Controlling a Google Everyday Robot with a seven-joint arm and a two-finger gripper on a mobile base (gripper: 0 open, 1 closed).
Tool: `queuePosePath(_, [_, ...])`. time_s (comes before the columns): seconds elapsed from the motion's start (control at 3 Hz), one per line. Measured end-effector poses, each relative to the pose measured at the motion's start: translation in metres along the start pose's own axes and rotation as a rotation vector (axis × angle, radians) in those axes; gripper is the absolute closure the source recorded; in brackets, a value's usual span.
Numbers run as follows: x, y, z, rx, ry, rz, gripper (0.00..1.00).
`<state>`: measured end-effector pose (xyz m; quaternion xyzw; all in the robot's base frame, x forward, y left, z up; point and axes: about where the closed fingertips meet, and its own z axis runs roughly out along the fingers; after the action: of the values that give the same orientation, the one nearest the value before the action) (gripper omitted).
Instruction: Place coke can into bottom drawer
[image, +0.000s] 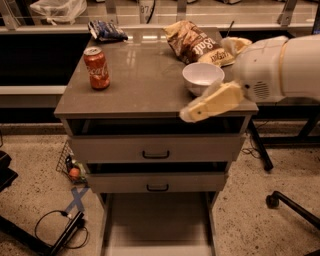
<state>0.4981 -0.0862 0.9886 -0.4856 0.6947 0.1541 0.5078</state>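
The coke can (96, 68) stands upright on the left side of the cabinet top (145, 85). It is red-orange with white script and a silver top. The bottom drawer (157, 225) is pulled out below the two upper drawers, a shallow grey-brown tray with side rails, and nothing shows in it. My gripper (200, 107), cream-coloured on a white arm, reaches in from the right over the cabinet's front right edge, just in front of the white bowl (202, 76). It is far to the right of the can and holds nothing that I can see.
A brown chip bag (192, 41) lies behind the bowl and a blue packet (106, 30) lies at the back left. The two upper drawers (156, 149) have black handles. Cables (60, 227) and a chair base (290, 205) lie on the floor.
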Motion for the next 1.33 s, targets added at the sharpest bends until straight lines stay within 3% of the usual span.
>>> queuePosePath(0.33, [-0.042,0.002,0.013,0.053,-0.132,-0.023,0.0])
queuePosePath(1.0, [-0.043,-0.001,0.027,0.073,-0.134,0.008,0.0])
queuePosePath(1.33, [-0.017,-0.017,0.065,0.135,-0.07,0.071,0.0])
